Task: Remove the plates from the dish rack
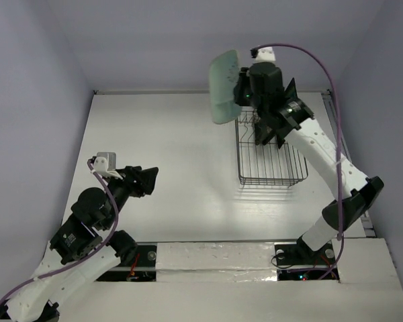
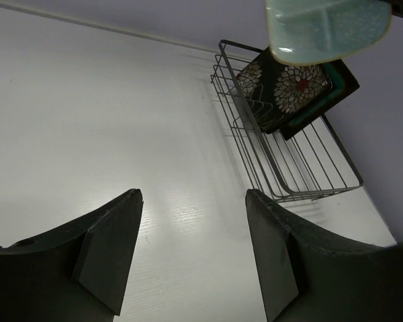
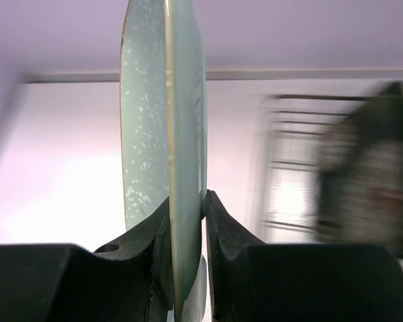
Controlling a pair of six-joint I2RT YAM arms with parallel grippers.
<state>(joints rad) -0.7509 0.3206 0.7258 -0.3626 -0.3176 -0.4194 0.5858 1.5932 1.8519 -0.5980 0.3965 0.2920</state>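
**A:** The right gripper (image 3: 187,201), what has it got?

**B:** It is clamped on the pale mint-green plate (image 3: 154,121). One finger sits on each face at the plate's lower edge. The plate stands on edge in the grip.

**A:** And where is that plate relative to the dish rack (image 1: 272,168)?

**B:** Up in the air above the rack's far end, toward its left side, and clear of the wires.

**A:** What is in the rack itself?

**B:** Two plates lean together at its far end. One is the black plate with the white flower pattern (image 2: 292,87). Right behind it is the dark-rimmed plate with the teal-green centre (image 2: 332,90). The near part of the rack shows only bare grid.

**A:** The left gripper (image 2: 195,194)?

**B:** Its jaws stand well apart with nothing between them. It hangs over the white worktop (image 1: 168,147), well to the left of the rack and nearer the arm bases. It points toward the rack.

**A:** Is the rack flat on the worktop?

**B:** Yes, it sits flat, to the right of the middle. The right arm reaches up over its far end.
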